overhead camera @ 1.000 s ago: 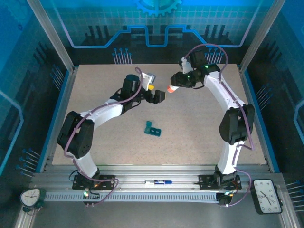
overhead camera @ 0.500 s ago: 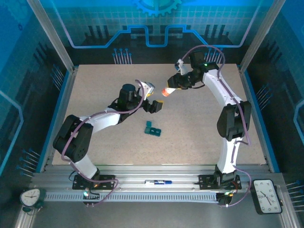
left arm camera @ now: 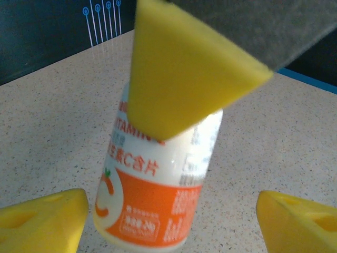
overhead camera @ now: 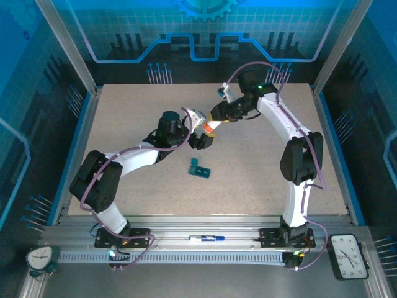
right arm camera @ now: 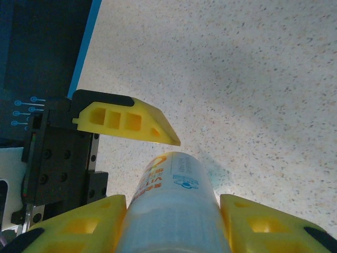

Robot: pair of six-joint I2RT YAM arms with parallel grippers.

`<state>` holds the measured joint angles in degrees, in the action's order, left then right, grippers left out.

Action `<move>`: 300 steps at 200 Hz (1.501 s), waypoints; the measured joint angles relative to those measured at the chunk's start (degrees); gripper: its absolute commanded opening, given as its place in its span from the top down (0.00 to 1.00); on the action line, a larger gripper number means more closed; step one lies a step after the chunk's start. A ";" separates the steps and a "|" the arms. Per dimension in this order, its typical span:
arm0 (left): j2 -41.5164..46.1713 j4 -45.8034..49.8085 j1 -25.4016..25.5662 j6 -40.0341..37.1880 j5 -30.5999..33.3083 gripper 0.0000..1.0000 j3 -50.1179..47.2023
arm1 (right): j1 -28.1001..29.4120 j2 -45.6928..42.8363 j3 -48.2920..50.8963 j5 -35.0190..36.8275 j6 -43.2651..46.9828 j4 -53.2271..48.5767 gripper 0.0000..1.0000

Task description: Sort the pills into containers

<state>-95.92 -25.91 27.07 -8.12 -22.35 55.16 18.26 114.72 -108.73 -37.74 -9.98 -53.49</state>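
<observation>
My right claw is clamped on the orange-and-white bottle. It holds the bottle over the table, a little above centre in the top view, with the orange end pointed toward my left claw. I take this for a hand-over or a two-clawed opening, where one claw steadies the body so the other can take an end.

My left claw stands wide. Its yellow fingers sit in the lower corners of its wrist view, either side of the bottle's end and touching nothing. The pill box lies on the table just below centre in the top view, apart from both claws, and I judge it is kept clear until the bottle is open.

In the left wrist view, one finger of my right claw covers the bottle's upper part, so I cannot find the cap or tell which end faces me. The label is blurred. The box is too small to show whether its compartments are open, and I cannot make out any pills.
</observation>
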 measured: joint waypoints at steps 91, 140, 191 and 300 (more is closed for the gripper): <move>0.00 1.66 0.00 0.02 -0.02 0.28 0.07 | 1.18 -0.85 3.43 -0.98 -0.52 1.57 0.64; 0.00 1.77 0.00 0.02 -0.04 0.26 0.09 | 1.18 -2.34 3.78 -1.99 -1.51 2.64 0.64; 0.00 2.08 0.00 0.02 -0.02 0.27 0.09 | 1.60 -2.60 4.17 -2.78 -1.81 3.19 0.64; 0.00 3.48 0.07 0.07 -0.50 0.45 0.79 | 2.71 -2.64 5.68 -3.06 -2.05 4.28 0.64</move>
<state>-95.92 -22.44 27.14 -8.05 -22.85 55.94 20.97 112.07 -103.04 -40.80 -12.03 -49.21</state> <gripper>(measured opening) 0.569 0.441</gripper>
